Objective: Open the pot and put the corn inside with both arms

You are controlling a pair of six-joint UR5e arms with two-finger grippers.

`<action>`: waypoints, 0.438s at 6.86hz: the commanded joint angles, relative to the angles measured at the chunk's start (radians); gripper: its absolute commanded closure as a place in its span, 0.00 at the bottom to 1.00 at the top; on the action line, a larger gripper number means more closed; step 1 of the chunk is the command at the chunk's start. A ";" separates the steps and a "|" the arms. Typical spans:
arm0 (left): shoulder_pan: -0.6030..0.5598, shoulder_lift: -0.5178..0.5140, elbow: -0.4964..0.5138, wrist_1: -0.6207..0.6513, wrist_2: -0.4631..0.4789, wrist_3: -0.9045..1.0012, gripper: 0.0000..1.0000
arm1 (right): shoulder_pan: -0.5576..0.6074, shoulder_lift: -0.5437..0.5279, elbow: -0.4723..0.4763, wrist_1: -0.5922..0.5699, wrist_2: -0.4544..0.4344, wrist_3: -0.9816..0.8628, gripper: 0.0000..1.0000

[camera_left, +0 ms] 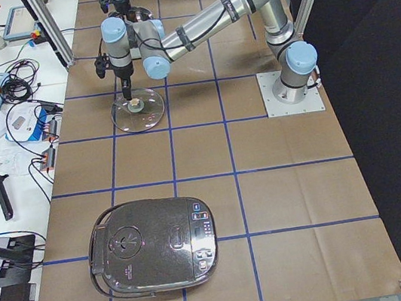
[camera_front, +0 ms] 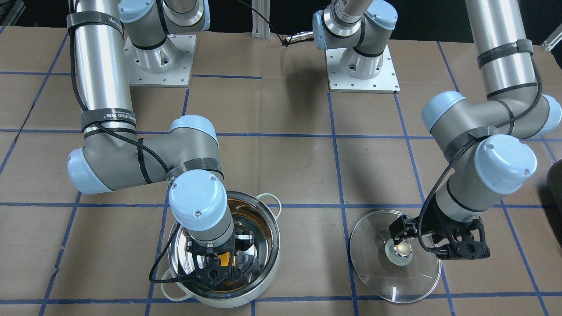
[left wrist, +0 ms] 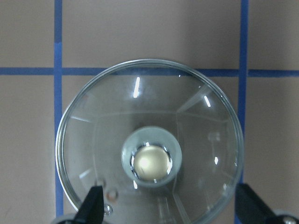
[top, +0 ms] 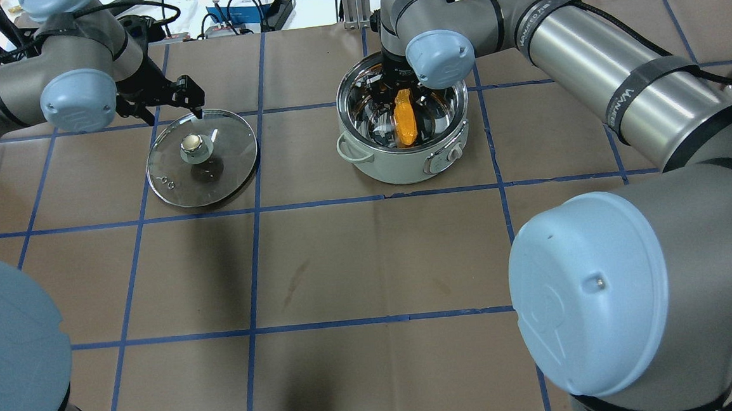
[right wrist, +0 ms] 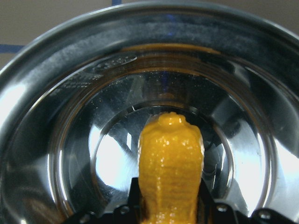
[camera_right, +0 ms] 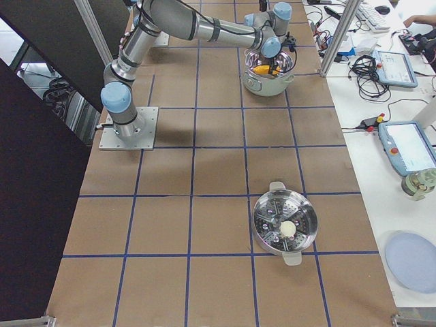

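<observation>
Corn: clamped in the right gripper, long axis roughly level inside the pot.
Pot: open, near the far edge of the desk.
Lid: flat on the desk toward its left end, with the left gripper above it, fingers apart.

- a robotics lab: robot arms stand bolted on metal base plates on a bench covered in brown paper and gridded with blue tape.
- side tables carry teach pendants and tangled cables; aluminium frame posts edge the bench.
</observation>
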 commanded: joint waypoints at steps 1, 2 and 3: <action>-0.083 0.210 0.019 -0.245 0.025 -0.005 0.00 | 0.000 -0.003 0.000 -0.010 -0.016 0.034 0.00; -0.116 0.296 0.019 -0.287 0.026 -0.005 0.00 | 0.000 -0.014 0.000 -0.007 -0.018 0.033 0.00; -0.130 0.315 0.018 -0.307 0.024 -0.006 0.00 | -0.001 -0.055 -0.001 0.009 -0.018 0.033 0.00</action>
